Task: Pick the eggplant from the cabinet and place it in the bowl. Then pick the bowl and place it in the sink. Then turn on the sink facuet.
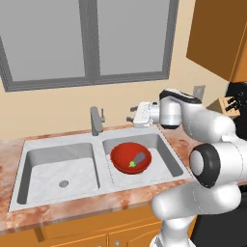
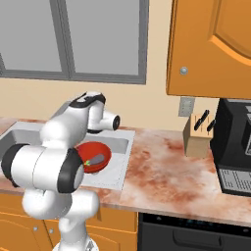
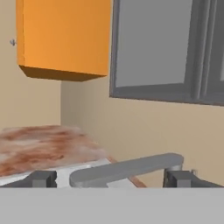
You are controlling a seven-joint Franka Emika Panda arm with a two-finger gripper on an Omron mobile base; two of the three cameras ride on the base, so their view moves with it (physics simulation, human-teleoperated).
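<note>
The eggplant (image 1: 138, 158) is seen lying in the bowl (image 1: 120, 155), which is placed in the right basin of the sink (image 1: 34, 155). The gripper (image 1: 131, 114) is held wide open and empty, just beside the sink facuet (image 1: 96, 120) at the back edge. The lever should probably be approached level and pushed gently. A knife block (image 2: 198, 132) is set well apart on the surface (image 2: 162, 166); nothing is seen in the way.

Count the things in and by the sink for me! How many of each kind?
Bowl: 1
Eggplant: 1
Faucet: 1
Sink basins: 2
Knife block: 1
Total: 6
</note>
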